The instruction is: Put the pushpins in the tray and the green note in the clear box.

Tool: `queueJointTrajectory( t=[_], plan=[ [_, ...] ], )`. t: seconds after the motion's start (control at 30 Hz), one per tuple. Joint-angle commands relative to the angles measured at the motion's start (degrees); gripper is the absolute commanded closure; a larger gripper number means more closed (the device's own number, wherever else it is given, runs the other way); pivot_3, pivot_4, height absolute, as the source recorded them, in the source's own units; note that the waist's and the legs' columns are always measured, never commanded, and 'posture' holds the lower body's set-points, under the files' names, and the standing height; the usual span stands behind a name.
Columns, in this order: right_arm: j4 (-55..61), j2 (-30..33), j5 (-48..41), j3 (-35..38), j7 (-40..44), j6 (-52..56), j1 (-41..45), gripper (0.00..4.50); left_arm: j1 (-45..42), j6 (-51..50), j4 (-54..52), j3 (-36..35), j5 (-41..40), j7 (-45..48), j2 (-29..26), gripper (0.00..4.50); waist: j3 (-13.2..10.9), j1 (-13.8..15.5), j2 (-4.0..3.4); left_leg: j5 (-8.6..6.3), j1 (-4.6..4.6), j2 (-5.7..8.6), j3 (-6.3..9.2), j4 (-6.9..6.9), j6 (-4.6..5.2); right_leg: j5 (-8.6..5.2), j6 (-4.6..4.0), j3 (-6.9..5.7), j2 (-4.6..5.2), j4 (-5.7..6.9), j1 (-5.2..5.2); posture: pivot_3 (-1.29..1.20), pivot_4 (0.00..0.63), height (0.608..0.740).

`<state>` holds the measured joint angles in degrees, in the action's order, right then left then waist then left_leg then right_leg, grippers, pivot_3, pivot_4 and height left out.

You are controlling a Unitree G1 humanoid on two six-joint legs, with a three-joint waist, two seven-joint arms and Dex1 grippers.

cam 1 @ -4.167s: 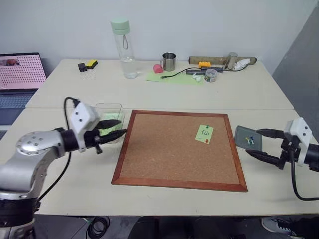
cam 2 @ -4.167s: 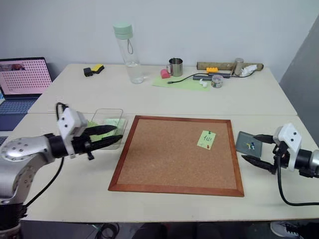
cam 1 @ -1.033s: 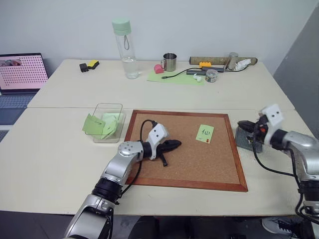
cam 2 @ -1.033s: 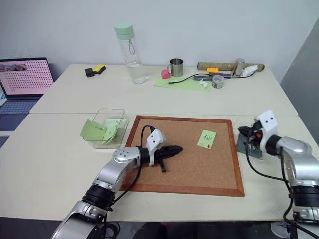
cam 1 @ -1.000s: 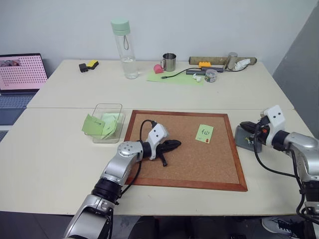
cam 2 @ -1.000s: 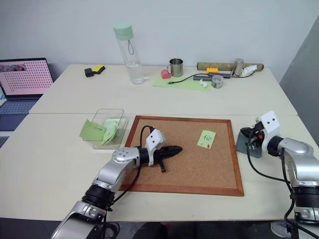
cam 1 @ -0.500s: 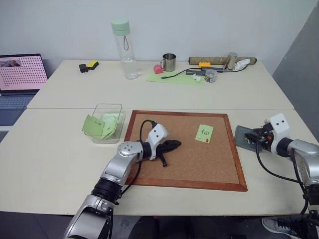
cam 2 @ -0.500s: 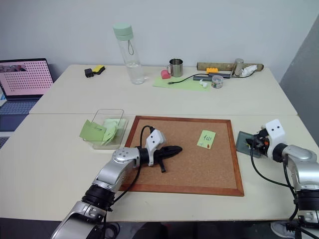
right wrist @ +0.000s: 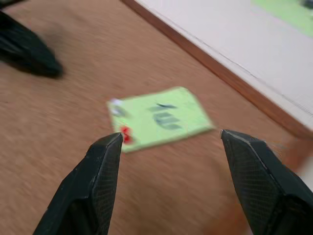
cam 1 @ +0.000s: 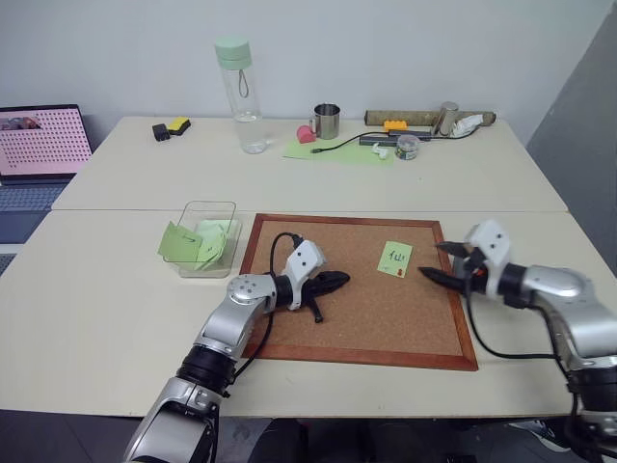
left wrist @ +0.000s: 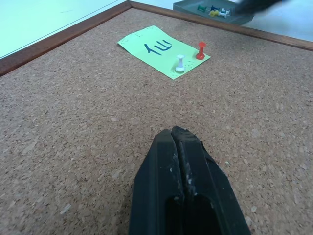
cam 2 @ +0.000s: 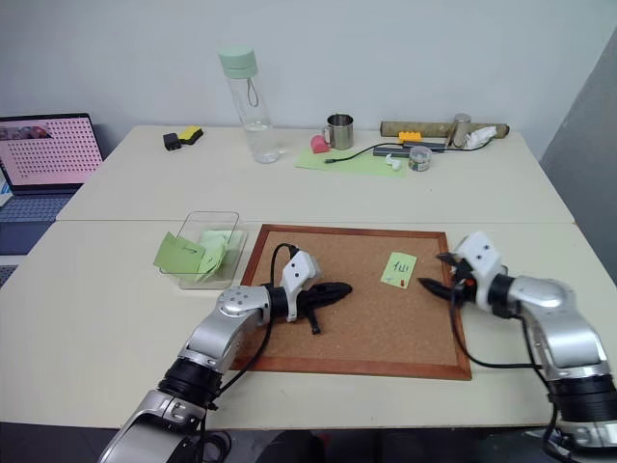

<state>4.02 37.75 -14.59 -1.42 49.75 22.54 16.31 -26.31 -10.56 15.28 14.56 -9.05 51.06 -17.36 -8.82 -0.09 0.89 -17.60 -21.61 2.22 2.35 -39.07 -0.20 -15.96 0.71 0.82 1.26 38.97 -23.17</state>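
The green note [cam 1: 395,258] with black marks lies on the cork board [cam 1: 357,318] near its right side. A white pushpin [left wrist: 180,63] and a red pushpin [left wrist: 200,50] stand in it. My right gripper [cam 1: 436,261] hovers open at the board's right edge, just right of the note and pointing at it, with nothing between its fingers. My left gripper [cam 1: 337,280] is shut and rests low on the middle of the board. The grey tray [left wrist: 205,16] beyond the board's frame holds several coloured pushpins [left wrist: 212,10]. The clear box [cam 1: 210,204] stands left of the board with unmarked green notes inside.
On the far table stand a water bottle [cam 1: 241,92] and a metal cup [cam 1: 327,120]. Beside them are a pale-green sheet [cam 1: 337,149] and small clutter at the back right. A laptop [cam 1: 39,145] sits at the far left.
My right gripper has swung left from over the tray to the board's right edge beside the note, and its fingers have partly closed. The left gripper has moved from the clear box down to the middle of the board.
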Motion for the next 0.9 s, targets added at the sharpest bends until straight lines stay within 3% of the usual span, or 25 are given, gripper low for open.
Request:
queueJointTrajectory(
  t=[0.03, 0.2, 0.3, 0.5, 0.73, 0.9],
  plan=[
    [-2.89, -1.70, 1.69, -1.54, -0.10, -3.65, 1.78, 1.16, 0.96, -0.70, 0.26, 0.32, 0.69, 0.44, -0.41, 4.50, 0.00, 0.00, 0.00, 0.00, 0.00, 0.00, 0.00, 0.00, 0.00, 0.00, 0.00, 0.00, 0.00, -0.01, 0.00, 0.00, 0.150, 0.740],
    [-6.93, -3.40, 1.98, -1.74, 0.34, -6.08, 2.93, 1.16, 1.25, -0.98, -0.22, 0.08, 0.69, 0.39, -0.57, 4.50, 0.00, -0.01, 0.00, 0.01, 0.02, 0.00, 0.00, 0.00, -0.01, 0.00, 0.00, 0.00, 0.00, 0.00, 0.00, 0.00, 0.150, 0.740],
    [-8.42, -4.10, 1.81, -1.70, 0.77, -7.30, 3.28, 1.60, 1.47, -1.09, -0.43, -0.05, 0.67, 0.35, -0.71, 4.50, 0.00, -0.05, -0.01, 0.01, 0.03, 0.00, 0.00, 0.01, -0.02, 0.00, 0.00, 0.00, 0.00, 0.00, -0.01, 0.00, 0.150, 0.740],
    [-10.01, -5.56, 1.59, -1.96, 1.49, -8.40, 3.96, 3.04, 1.83, -1.32, -0.79, -0.07, 0.80, 0.27, -0.86, 4.50, 0.00, -0.06, 0.00, 0.01, 0.03, 0.00, -0.01, 0.01, -0.02, 0.00, 0.00, 0.01, 0.00, 0.00, -0.01, 0.00, 0.150, 0.740],
    [-10.27, -5.77, 1.72, -1.97, 2.21, -8.62, 3.51, 4.35, 2.11, -1.41, -1.01, -0.06, 0.93, 0.17, -0.99, 4.50, 0.00, -0.06, -0.01, 0.01, 0.03, -0.01, 0.00, 0.01, -0.01, 0.00, 0.00, 0.00, 0.00, 0.00, -0.01, 0.00, 0.150, 0.740],
    [-7.45, -5.71, 0.23, -1.19, 2.78, -7.49, 3.23, 4.47, 2.23, -1.46, -1.10, -0.05, 0.85, 0.35, -1.14, 4.50, 0.00, -0.07, -0.01, 0.01, 0.03, -0.01, 0.00, 0.01, -0.01, 0.00, 0.00, 0.00, 0.00, 0.00, -0.01, 0.00, 0.150, 0.740]
  ],
)
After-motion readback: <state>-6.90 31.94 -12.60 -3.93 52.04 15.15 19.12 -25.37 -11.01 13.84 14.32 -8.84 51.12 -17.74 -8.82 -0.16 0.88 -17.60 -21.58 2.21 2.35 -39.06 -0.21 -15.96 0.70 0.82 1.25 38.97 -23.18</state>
